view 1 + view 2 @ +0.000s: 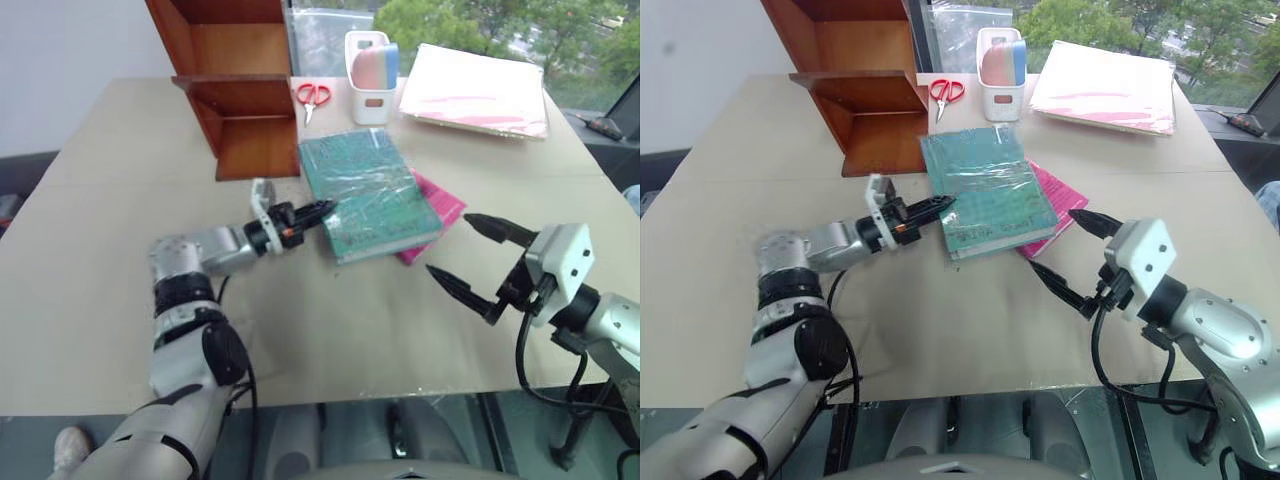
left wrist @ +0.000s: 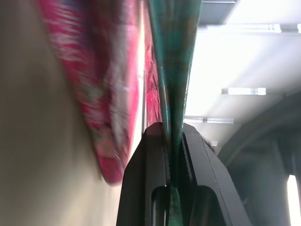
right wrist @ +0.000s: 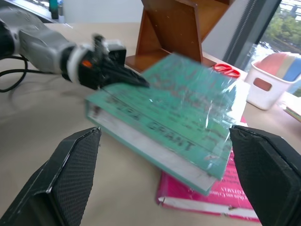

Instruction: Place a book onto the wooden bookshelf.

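The book (image 1: pixel 370 190), teal-green in shiny crinkled wrap, is held up over the middle of the table with its right part above a smaller magenta-pink book (image 1: pixel 440 210). My left gripper (image 1: pixel 325 209) is shut on the book's left edge. In the left wrist view its fingers (image 2: pixel 146 179) pinch a thin teal edge of the book (image 2: pixel 176 56). The wooden bookshelf (image 1: pixel 240 100), reddish-brown with open compartments, stands just behind the book at the back left. My right gripper (image 1: pixel 449 243) hangs open to the right of both books, with nothing between its fingers.
A white pen holder (image 1: pixel 370 75) and red scissors (image 1: pixel 313 95) sit behind the book, beside the shelf. A flat pink-and-white stack (image 1: pixel 480 90) lies at the back right. Bare tabletop (image 1: pixel 330 330) stretches in front of the books to the near edge.
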Controlling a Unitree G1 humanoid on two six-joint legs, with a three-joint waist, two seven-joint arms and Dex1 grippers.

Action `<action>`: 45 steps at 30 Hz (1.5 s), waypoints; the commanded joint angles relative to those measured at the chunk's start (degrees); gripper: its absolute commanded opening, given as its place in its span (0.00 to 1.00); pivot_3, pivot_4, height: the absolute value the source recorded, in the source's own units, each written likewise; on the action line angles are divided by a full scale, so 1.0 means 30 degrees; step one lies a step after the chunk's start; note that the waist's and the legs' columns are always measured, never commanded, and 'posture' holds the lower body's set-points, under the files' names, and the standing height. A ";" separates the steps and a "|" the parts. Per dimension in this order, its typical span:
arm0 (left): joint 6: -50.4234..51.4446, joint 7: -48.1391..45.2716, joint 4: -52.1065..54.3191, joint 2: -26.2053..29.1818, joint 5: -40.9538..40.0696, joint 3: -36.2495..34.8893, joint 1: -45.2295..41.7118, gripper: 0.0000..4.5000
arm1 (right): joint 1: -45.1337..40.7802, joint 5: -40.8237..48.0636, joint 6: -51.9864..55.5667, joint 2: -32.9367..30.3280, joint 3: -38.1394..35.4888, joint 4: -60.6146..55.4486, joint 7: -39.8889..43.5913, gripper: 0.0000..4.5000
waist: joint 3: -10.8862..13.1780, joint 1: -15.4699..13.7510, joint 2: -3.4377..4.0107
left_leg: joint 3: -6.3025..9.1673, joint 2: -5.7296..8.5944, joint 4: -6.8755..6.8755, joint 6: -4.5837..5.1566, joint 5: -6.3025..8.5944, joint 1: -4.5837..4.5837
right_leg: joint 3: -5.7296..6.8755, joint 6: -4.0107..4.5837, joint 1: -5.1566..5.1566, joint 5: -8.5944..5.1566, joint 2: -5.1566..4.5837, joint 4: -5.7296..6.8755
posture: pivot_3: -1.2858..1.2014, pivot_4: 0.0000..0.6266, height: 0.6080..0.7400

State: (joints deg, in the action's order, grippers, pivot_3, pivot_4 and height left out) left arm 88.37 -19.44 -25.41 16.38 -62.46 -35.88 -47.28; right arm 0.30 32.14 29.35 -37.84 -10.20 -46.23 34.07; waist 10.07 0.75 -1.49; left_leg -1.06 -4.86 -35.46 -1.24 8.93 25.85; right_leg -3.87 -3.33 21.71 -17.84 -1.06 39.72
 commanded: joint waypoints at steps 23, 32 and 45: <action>-3.7041 -0.8238 -1.1257 0.6246 3.0222 2.2663 -1.7160 0.00 | -0.3273 0.1183 -0.1690 0.0620 -0.0176 0.1914 -0.0222 1.00 | 0.0027 -0.0121 -0.0001 | -0.0030 0.0024 0.0102 0.0064 0.0037 0.0115 | -0.0024 -0.0030 0.0020 -0.0014 0.0001 -0.0301 | 0.52 0.24 1.00; -3.4639 -0.5920 -1.6278 0.6176 3.3971 2.4185 -1.8623 0.00 | -0.5543 -0.0127 -0.2976 0.0847 0.0281 0.3891 0.0368 1.00 | 0.0034 0.0005 0.0009 | -0.0034 0.0023 0.0088 0.0063 0.0036 0.0296 | -0.0023 -0.0036 0.0230 -0.0015 0.0002 -0.0226 | 0.52 0.24 1.00; -3.3940 -0.9883 -1.5587 0.6582 3.2442 2.1775 -1.8457 0.00 | -0.7999 0.0353 -0.2637 -0.0872 -0.0888 0.5624 0.1767 1.00 | 0.0037 -0.0061 0.0012 | -0.0035 0.0023 -0.0019 0.0040 0.0016 0.0288 | -0.0028 -0.0034 0.0286 -0.0015 0.0001 0.0033 | 0.52 0.24 1.00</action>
State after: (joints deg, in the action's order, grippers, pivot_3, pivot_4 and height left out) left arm -14.08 -47.50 -74.15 35.71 36.36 31.39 -101.20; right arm -22.33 32.28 22.09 -39.63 -11.13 -28.87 38.62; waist 10.18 0.57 -1.45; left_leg -1.16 -4.79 -35.52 -1.12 8.98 26.72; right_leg -3.95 -3.44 22.57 -17.89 -1.06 39.83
